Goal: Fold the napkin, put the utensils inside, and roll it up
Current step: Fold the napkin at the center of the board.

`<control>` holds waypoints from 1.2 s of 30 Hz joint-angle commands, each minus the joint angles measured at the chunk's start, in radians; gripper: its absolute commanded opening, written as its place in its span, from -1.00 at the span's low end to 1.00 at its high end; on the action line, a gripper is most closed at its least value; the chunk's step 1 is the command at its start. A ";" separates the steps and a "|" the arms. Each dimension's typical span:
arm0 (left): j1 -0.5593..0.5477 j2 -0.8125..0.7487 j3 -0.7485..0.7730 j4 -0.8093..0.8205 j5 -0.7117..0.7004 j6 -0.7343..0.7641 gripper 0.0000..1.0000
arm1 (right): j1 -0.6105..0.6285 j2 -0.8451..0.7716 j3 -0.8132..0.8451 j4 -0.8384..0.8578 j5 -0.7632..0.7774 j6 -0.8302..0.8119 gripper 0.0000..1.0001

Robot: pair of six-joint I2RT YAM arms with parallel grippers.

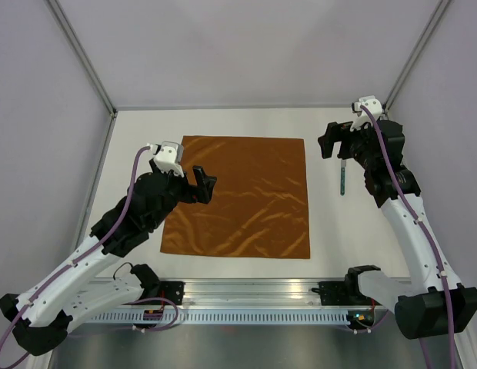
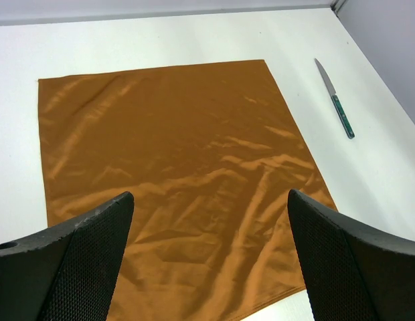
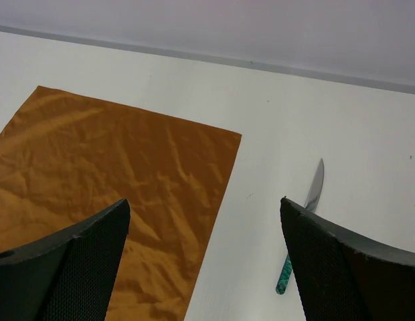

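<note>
The rust-orange napkin [image 1: 238,196] lies flat and unfolded in the middle of the white table, softly creased; it also fills the left wrist view [image 2: 174,167] and shows at left in the right wrist view [image 3: 107,180]. One utensil, a knife with a teal handle [image 1: 341,178], lies to the right of the napkin, apart from it [image 2: 336,100] [image 3: 300,231]. My left gripper [image 1: 201,183] hovers open over the napkin's left part. My right gripper [image 1: 331,142] hangs open above the table near the knife's far end. Neither holds anything.
Grey walls and metal frame posts [image 1: 81,54] enclose the table. A slotted metal rail [image 1: 254,311] with the arm bases runs along the near edge. White table surface [image 1: 354,231] shows to the right of the napkin.
</note>
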 commanded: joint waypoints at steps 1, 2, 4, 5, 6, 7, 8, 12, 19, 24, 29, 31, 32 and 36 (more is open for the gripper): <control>-0.004 -0.014 0.023 -0.007 -0.008 0.022 0.99 | 0.002 -0.003 0.005 -0.009 0.025 0.006 0.96; -0.004 -0.014 0.030 -0.007 -0.009 0.020 0.99 | 0.002 -0.005 0.003 -0.006 0.025 0.006 0.96; -0.004 -0.018 0.038 -0.014 -0.017 0.014 0.99 | 0.003 -0.003 -0.003 -0.007 0.007 0.002 0.96; -0.004 -0.018 0.053 -0.016 -0.026 0.014 0.99 | 0.002 -0.002 -0.004 -0.010 -0.004 -0.005 0.96; -0.004 -0.020 0.063 -0.020 -0.028 0.013 0.99 | 0.003 0.003 -0.007 -0.010 -0.028 -0.006 0.96; -0.004 -0.018 0.076 -0.025 -0.032 0.013 0.99 | 0.002 0.010 -0.009 -0.009 -0.054 -0.005 0.96; -0.004 -0.015 0.105 -0.027 -0.040 0.013 0.99 | 0.003 0.017 -0.010 -0.009 -0.076 -0.008 0.96; -0.004 0.014 0.214 -0.042 -0.071 0.034 0.99 | 0.053 0.067 0.009 -0.007 -0.119 0.003 0.93; -0.004 0.104 0.432 -0.063 -0.153 0.085 0.99 | 0.521 0.277 0.104 -0.027 -0.001 0.005 0.64; -0.004 0.094 0.474 -0.065 -0.178 0.080 0.99 | 0.757 0.467 0.176 -0.026 0.034 -0.018 0.45; -0.004 0.092 0.480 -0.080 -0.186 0.069 0.99 | 0.939 0.616 0.301 0.019 0.083 -0.020 0.33; -0.004 0.088 0.474 -0.091 -0.190 0.060 0.99 | 1.001 0.693 0.341 0.033 0.077 -0.020 0.27; -0.004 0.086 0.471 -0.093 -0.190 0.057 0.99 | 1.018 0.719 0.374 0.037 0.077 -0.021 0.24; -0.004 0.077 0.460 -0.116 -0.190 0.034 0.99 | 1.089 0.840 0.437 0.076 0.082 -0.020 0.14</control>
